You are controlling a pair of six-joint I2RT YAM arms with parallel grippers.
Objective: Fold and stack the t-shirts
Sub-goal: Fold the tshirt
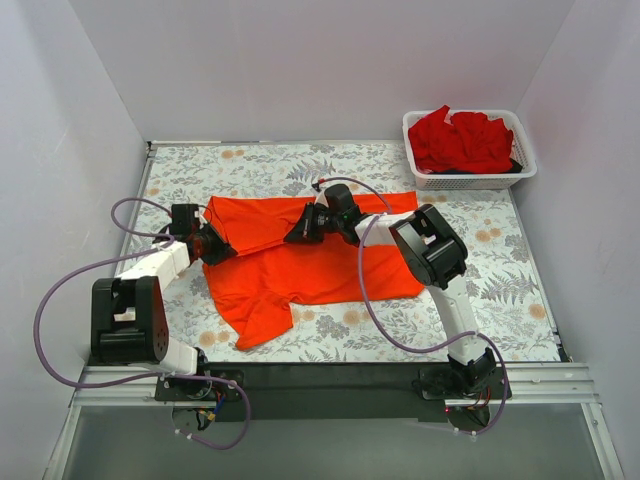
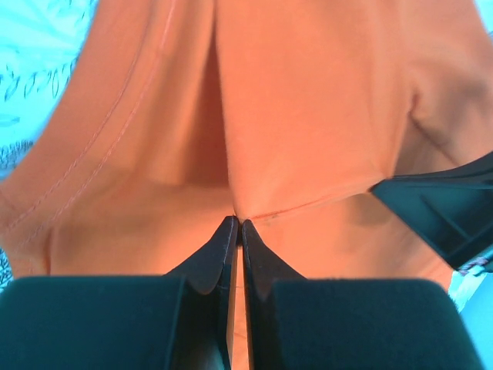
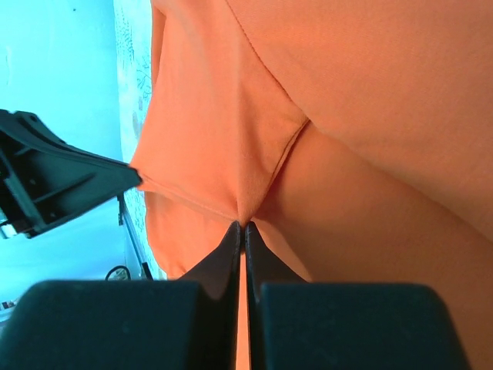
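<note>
Pinched thinly by the left tool (image 2: pixel 237 227) and right tool (image 3: pixel 243 225), both clamped on it, the orange shirt (image 1: pixel 320 272) could be dropped or skewed if pulled unevenly.

The floral table (image 1: pixel 500 290) bears an orange-red t-shirt (image 1: pixel 310 275) mid-surface and a white basket (image 1: pixel 465 181) far right.

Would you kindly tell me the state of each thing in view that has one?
orange-red t-shirt: on the table, loosely spread, pinched by both claws
left claw: shut on orange-red t-shirt
right claw: shut on orange-red t-shirt
red t-shirts: crumpled, heaped in white basket
white basket: upright
</note>
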